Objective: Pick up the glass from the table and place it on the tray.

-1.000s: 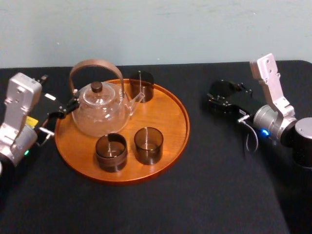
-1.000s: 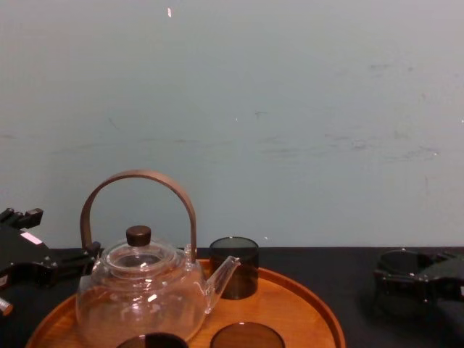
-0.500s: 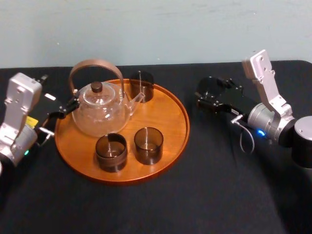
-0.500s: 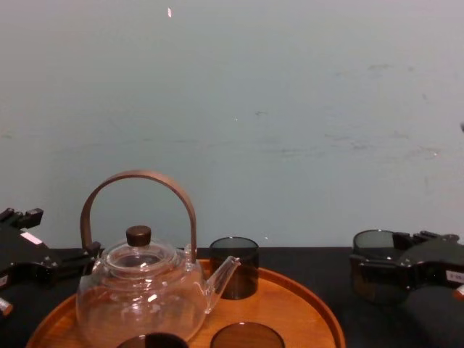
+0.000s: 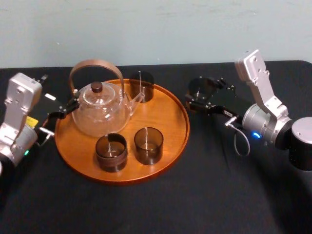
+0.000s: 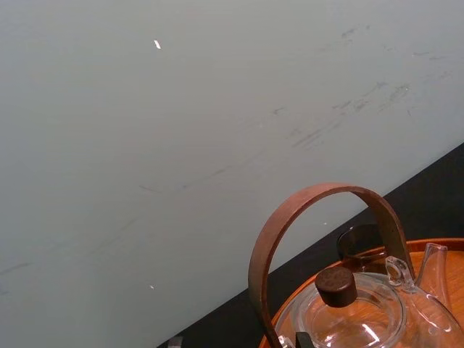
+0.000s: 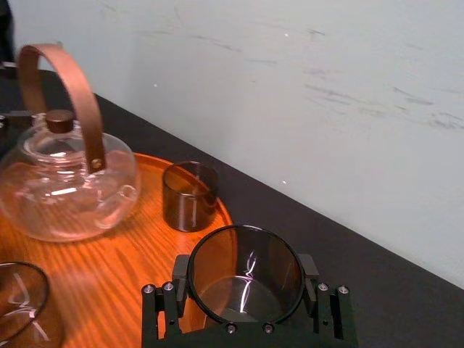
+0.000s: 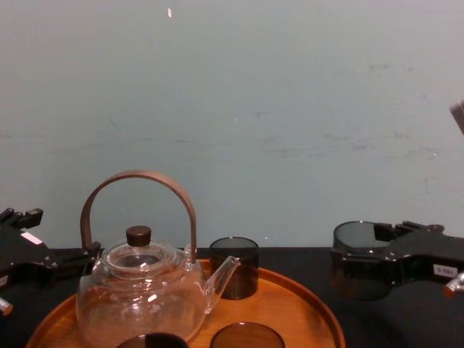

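The counter (image 5: 161, 204) has a matte black top, and on it lies the round orange-brown wooden tray (image 5: 171, 127), smooth-grained with a low raised rim. On the tray stands a clear, round-bellied glass teapot (image 5: 100, 111) with a dark knob on its lid and an arched brown handle. With it are three short, straight-sided cylinders of smoky brown glass: one tumbler at the back (image 5: 141, 86) and two at the front (image 5: 111, 152) (image 5: 148, 145). The right gripper (image 5: 204, 97) reaches in from the right, its black jaws spread to a tumbler's width and pinching a fourth smoky glass (image 7: 245, 275) on opposite sides of its wall. This glass is upright and open-mouthed, just beside the tray's right rim toward the back. The left gripper (image 5: 61, 111) sits parked at the tray's left edge near the teapot handle; it is fully open.
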